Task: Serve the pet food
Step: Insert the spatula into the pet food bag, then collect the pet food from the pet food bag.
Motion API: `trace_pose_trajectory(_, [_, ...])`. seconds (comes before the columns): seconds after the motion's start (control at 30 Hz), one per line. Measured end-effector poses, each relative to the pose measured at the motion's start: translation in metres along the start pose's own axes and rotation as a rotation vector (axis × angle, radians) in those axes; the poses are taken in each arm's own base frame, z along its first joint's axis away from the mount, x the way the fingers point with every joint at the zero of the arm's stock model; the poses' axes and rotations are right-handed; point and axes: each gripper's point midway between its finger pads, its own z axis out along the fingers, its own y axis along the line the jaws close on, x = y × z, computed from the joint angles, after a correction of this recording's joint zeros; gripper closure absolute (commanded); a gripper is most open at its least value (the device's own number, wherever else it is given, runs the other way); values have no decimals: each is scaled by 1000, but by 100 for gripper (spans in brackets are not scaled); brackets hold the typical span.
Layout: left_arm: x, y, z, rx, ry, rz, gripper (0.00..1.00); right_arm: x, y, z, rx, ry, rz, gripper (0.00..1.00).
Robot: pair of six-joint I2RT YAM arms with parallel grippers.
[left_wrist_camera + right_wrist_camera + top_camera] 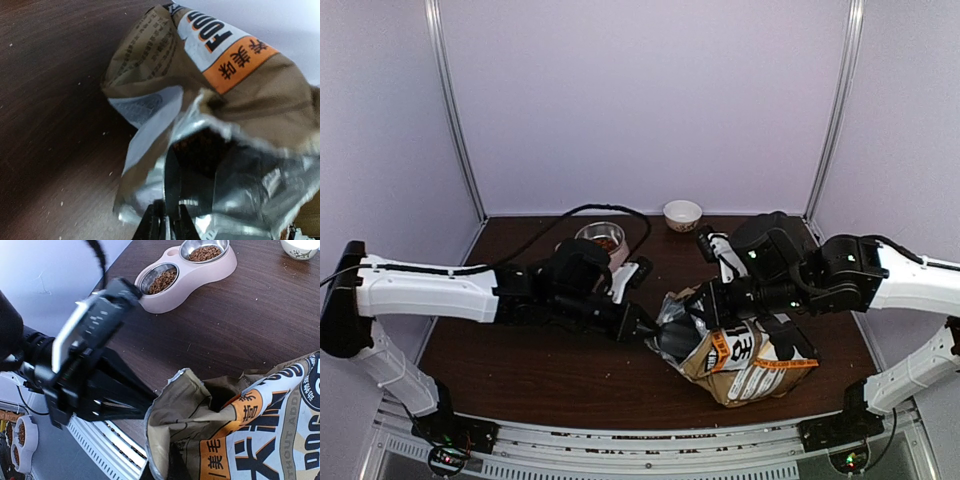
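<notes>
Top external view: pet food [162, 281] sits in the pink feeder [197, 280] at the back of the desk [520, 365], the bag [750, 362] slumped nearer, left gripper [642, 326] pinched shut on a dark scoop in its silver-lined mouth, right gripper [698, 300] at the rim, grip unclear; move the scoop slowly, evenly, avoiding spills.

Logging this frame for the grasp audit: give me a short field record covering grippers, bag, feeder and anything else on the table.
left gripper: shut on a dark scoop reaching into the pet food bag
right gripper: at the bag's mouth, grip not discernible
bag pose: slumped on the table, mouth open toward the left arm
kibble: in both cups of the pink double-bowl feeder
white bowl: at the far edge, apart from the feeder, contents not visible
</notes>
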Motion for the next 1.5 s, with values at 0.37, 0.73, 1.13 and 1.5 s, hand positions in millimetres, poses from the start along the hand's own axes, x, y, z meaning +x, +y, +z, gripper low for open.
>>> trace_pose_trajectory(0.37, [-19, -41, 113, 10, -44, 89, 100, 1, -3, -3, 31, -17, 2, 100])
trace_pose_trajectory(0.73, [-26, -63, 120, 185, -116, 121, 100, -1, -9, -10, 52, -35, 32, 100])
trace_pose_trajectory(1.13, [-13, -78, 97, 334, -98, 101, 100, -3, -8, -18, 34, -51, 69, 100])
trace_pose_trajectory(1.5, [-17, -75, 44, 411, -158, -37, 100, -4, -8, -21, 15, -70, 98, 100])
